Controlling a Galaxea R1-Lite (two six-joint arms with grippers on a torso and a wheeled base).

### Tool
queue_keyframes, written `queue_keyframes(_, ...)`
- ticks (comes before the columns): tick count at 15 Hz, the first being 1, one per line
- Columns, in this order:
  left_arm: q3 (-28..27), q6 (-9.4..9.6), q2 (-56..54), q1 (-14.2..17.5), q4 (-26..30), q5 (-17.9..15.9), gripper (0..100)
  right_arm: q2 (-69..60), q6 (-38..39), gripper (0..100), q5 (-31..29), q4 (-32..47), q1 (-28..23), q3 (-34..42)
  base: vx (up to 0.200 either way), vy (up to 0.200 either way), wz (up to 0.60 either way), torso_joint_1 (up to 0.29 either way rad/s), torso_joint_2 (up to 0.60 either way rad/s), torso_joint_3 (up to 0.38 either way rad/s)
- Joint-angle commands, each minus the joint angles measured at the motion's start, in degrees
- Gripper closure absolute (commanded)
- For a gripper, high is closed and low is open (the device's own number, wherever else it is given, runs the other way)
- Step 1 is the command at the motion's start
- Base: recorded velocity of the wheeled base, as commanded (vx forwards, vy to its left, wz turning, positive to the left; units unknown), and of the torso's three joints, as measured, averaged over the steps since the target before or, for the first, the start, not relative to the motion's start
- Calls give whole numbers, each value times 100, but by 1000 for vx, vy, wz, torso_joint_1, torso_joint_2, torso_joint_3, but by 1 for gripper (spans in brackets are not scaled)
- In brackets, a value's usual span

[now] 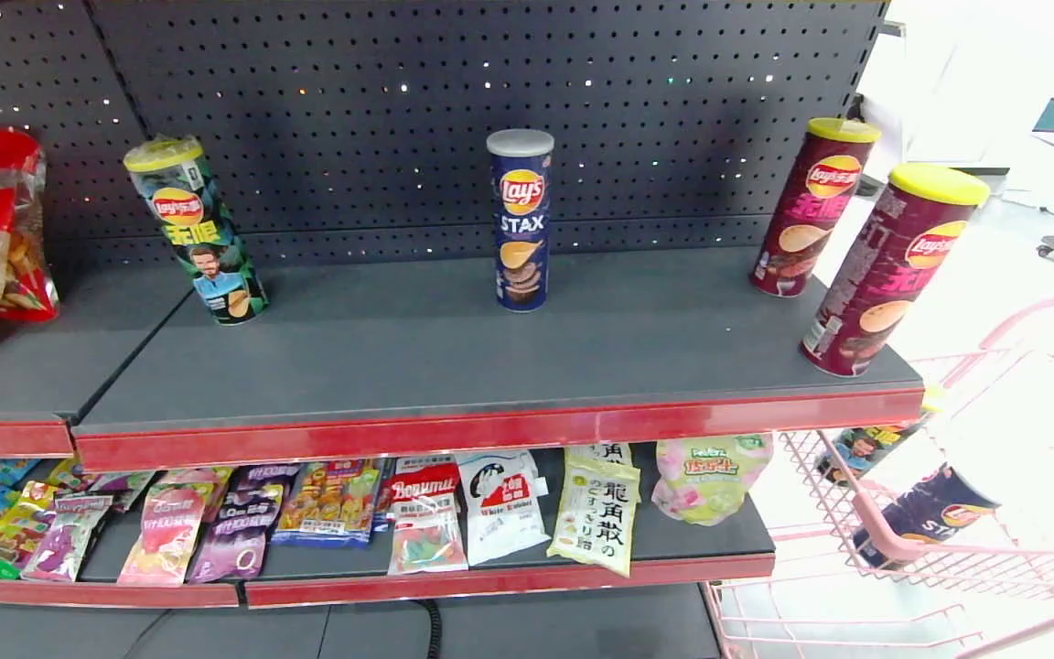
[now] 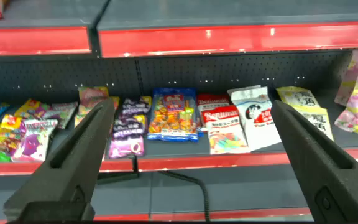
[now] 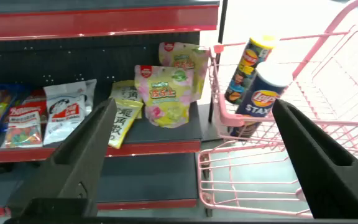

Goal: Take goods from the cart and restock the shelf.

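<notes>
A dark blue chip tube (image 3: 261, 102) and a yellow-lidded green chip tube (image 3: 248, 62) lean inside the pink wire cart (image 3: 347, 93), parked just beside the dark grey, red-edged shelf (image 1: 490, 366). On the upper board, two maroon tubes (image 1: 893, 265) stand nearest the cart, with a blue tube (image 1: 521, 220) and a green tube (image 1: 198, 229) farther from it. The left end effector (image 2: 191, 107) and right end effector (image 3: 194, 106) both gape wide, empty.

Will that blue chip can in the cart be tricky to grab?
Probably stiff: the blue can looks like a rigid tube. Its smooth round side may slip or roll; it already lies tilted in the cart. As a chip can, it is likely light for its size.
</notes>
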Motion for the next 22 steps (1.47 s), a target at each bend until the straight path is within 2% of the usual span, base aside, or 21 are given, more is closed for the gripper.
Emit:
queue_keyframes(1,-9,0,5,-1,0,6,0,9,-2,0,-4,2,1,0,0,-200,0,2,2,7)
queue_keyframes(13,0,0,5,-1,0,6,0,0,-2,0,-13,2,1,0,0,-200,0,3,2,3)
queue_keyframes(22,0,0,5,-1,0,6,0,9,-2,0,-13,2,1,0,0,0,0,0,0,0)
